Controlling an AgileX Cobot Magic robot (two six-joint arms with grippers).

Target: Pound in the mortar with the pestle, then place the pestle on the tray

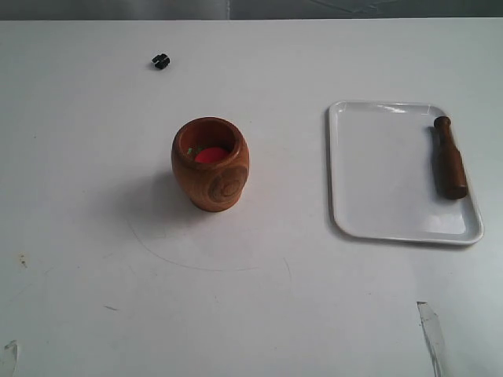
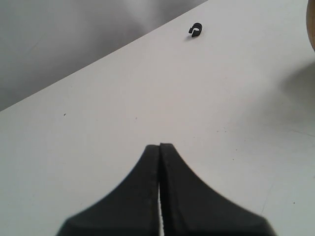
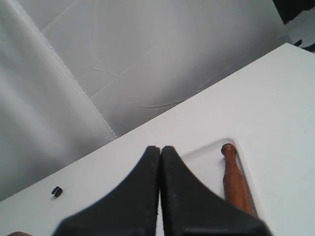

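pestle [image 1: 450, 159] is lying on the tray [image 1: 377, 173], three o'clock from the mortar [image 1: 211, 166], left gripper [image 2: 160, 147] and right gripper [image 3: 160, 150] pressing jaws together.

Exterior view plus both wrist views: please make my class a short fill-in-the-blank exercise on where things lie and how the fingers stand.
1. The pestle lies on the tray, near its ____ edge in the exterior view.
2. The largest thing showing inside the mortar is ____ in colour.
3. The left gripper and the right gripper both have their fingers ____.
Missing words: right; red; shut.
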